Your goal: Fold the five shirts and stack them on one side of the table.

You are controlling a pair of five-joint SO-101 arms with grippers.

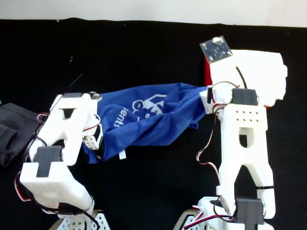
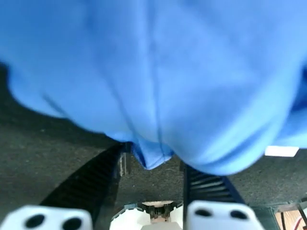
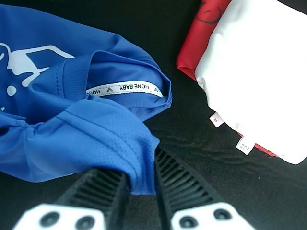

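Observation:
A blue shirt (image 1: 148, 117) with white print is stretched across the middle of the black table between both arms. My left gripper (image 1: 96, 143) is closing on its bunched left end; in the left wrist view the blue cloth (image 2: 153, 72) hangs down between the open fingertips. My right gripper (image 1: 208, 98) is shut on the shirt's right end, where a fold of blue cloth (image 3: 96, 139) near the collar label is pinched between the black fingers (image 3: 172, 177). A folded white shirt (image 1: 259, 72) lies on a red shirt (image 1: 207, 72) at the far right.
A dark crumpled shirt (image 1: 14, 132) lies at the table's left edge, beside my left arm. The white shirt (image 3: 259, 72) and the red shirt (image 3: 204, 28) lie just beyond my right gripper. Bare black tabletop (image 1: 158, 177) stretches between the two arm bases.

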